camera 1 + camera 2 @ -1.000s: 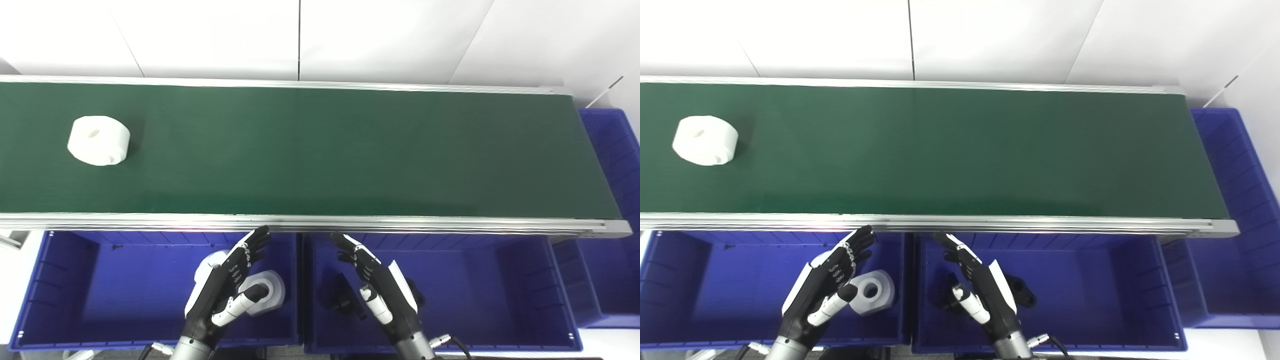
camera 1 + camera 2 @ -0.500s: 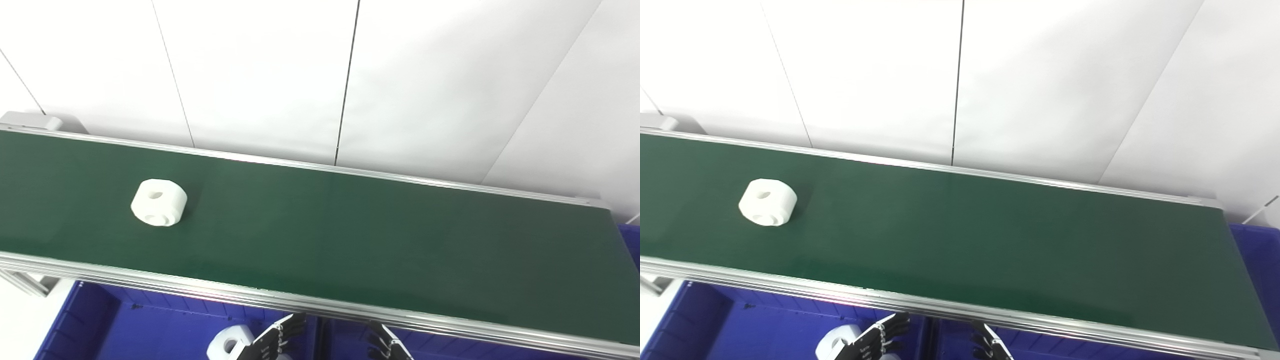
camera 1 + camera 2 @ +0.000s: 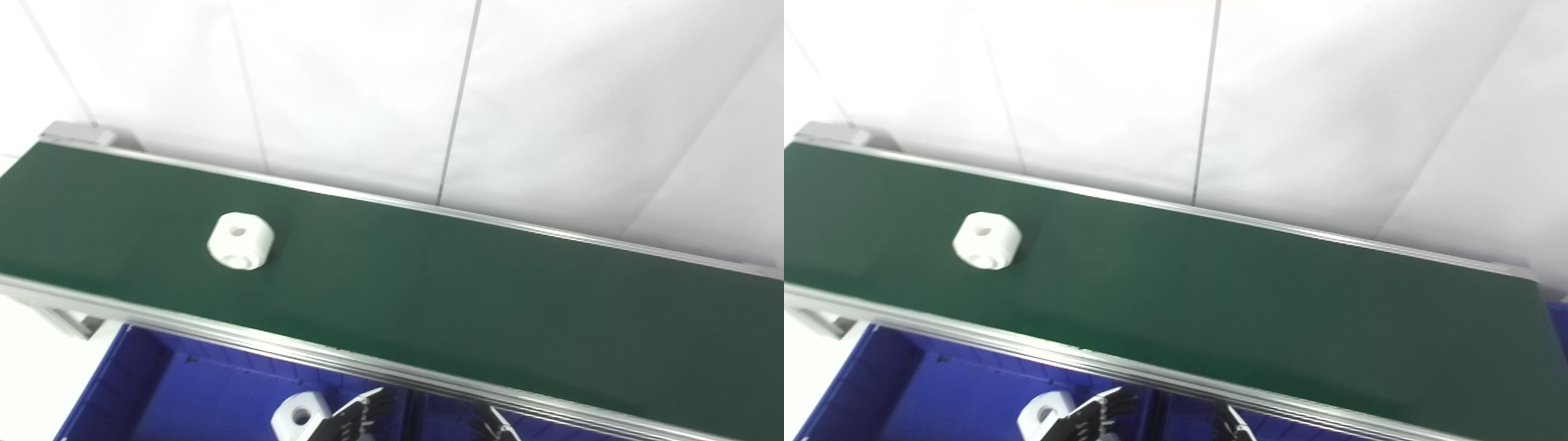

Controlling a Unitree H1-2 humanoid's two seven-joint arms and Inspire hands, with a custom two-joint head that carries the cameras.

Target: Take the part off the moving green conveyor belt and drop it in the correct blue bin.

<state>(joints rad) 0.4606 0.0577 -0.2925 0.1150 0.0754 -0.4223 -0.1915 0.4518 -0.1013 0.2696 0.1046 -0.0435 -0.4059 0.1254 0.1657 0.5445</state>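
Observation:
A white, chunky ring-shaped part (image 3: 240, 241) with a hole lies on the green conveyor belt (image 3: 490, 306), toward its left end. Only the fingertips of my two hands show at the bottom edge, below the belt's near rail. My left hand (image 3: 361, 419) has its fingers stretched out and apart over the left blue bin (image 3: 159, 392), holding nothing. My right hand (image 3: 493, 429) shows only extended fingertips, holding nothing. Both hands are well short of the part and to its right.
Another white part (image 3: 300, 418) lies in the left blue bin beside my left fingertips. The belt's aluminium near rail (image 3: 245, 340) runs between the bins and the belt. A white panelled wall (image 3: 367, 92) stands behind the belt.
The camera has tilted up and turned left, so the hands and bins have dropped almost out of the picture. The white part has ridden rightward along the belt.

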